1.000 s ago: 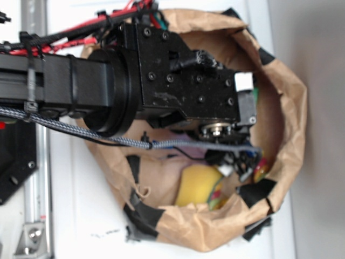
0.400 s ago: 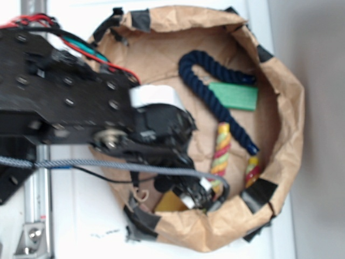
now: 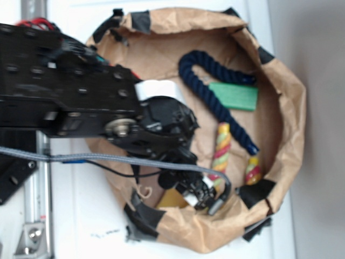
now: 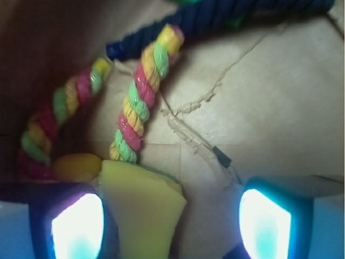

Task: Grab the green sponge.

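My gripper (image 3: 202,194) hangs low at the front edge of the paper bag (image 3: 291,108), and it is open (image 4: 172,226). Between its fingers lies a sponge (image 4: 143,210) of yellow-green foam with a thin green layer on its far edge, close against the left finger. From outside only a yellow corner of this sponge (image 3: 171,199) shows under the gripper. A flat green rectangular slab (image 3: 234,96) lies farther back, beside the blue rope. I cannot tell which of the two the task calls the green sponge.
A dark blue rope (image 3: 210,97) curves across the bag floor. A twisted red, yellow and green rope (image 4: 137,113) (image 3: 222,148) lies just past the yellow-green sponge. The bag's rolled, taped rim (image 3: 145,216) surrounds everything. A metal rail (image 3: 38,205) runs on the left.
The arm has swung away from the bag's right side, uncovering the blue rope and green slab. The gripper now sits lower left, over the yellow-green sponge.
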Controlling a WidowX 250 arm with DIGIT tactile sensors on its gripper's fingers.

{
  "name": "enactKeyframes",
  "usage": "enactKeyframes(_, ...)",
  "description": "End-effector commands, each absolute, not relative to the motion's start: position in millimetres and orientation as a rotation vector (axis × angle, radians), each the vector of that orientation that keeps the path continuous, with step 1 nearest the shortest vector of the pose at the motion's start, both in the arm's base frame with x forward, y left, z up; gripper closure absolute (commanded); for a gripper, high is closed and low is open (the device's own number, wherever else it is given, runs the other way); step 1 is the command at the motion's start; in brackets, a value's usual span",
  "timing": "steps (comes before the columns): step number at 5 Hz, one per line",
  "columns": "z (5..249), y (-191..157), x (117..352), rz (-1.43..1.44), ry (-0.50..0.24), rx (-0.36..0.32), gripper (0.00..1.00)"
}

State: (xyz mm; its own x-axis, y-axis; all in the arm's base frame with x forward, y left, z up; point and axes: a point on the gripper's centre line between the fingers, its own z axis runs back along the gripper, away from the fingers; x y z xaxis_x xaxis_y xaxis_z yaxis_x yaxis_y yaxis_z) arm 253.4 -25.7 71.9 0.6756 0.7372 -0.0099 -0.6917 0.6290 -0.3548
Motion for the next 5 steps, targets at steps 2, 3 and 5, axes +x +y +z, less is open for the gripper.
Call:
enactKeyframes(2,47.8,-63.2,271.7,0.554,0.023,-0.302,1.0)
enactKeyframes(3,61.0,-54.4,268.1,0.547,-0.022,-0.285,1.0)
enactKeyframes(5,91.3,-17.9,287.1,0.631,-0.173,-0.194,1.0)
